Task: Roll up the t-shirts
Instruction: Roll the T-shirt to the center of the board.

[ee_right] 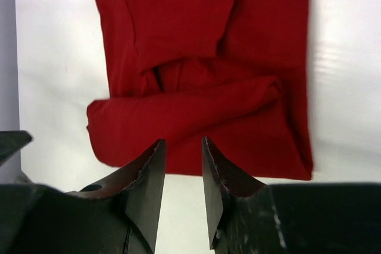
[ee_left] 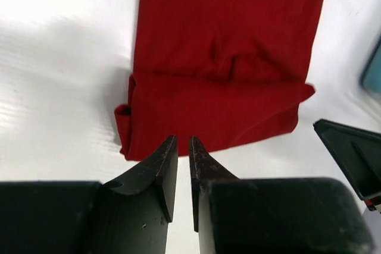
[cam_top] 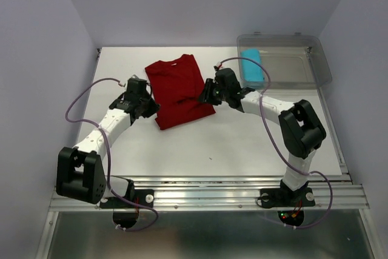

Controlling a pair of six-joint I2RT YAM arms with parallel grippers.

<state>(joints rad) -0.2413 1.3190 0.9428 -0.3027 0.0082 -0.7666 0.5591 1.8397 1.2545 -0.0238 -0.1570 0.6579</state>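
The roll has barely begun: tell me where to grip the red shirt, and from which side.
Grip the red shirt by its folded-over band, left pincer and right pincer at its corners, from the near side: that end is doubled and thick.

The flat shirt (cam_top: 180,89) lies mid-surface (cam_top: 242,144), its near end folded over. Left fingers (ee_left: 164,171) sit beside its left edge and right fingers (ee_right: 149,188) beside its right edge. Behind and to the right, the rolled shirt (cam_top: 253,68) lies in the bin (cam_top: 315,65).

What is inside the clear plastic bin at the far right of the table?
Inside the bin lies one blue rolled shirt, near its left wall. Nothing else shows through the clear plastic. What is under the roll is covered.
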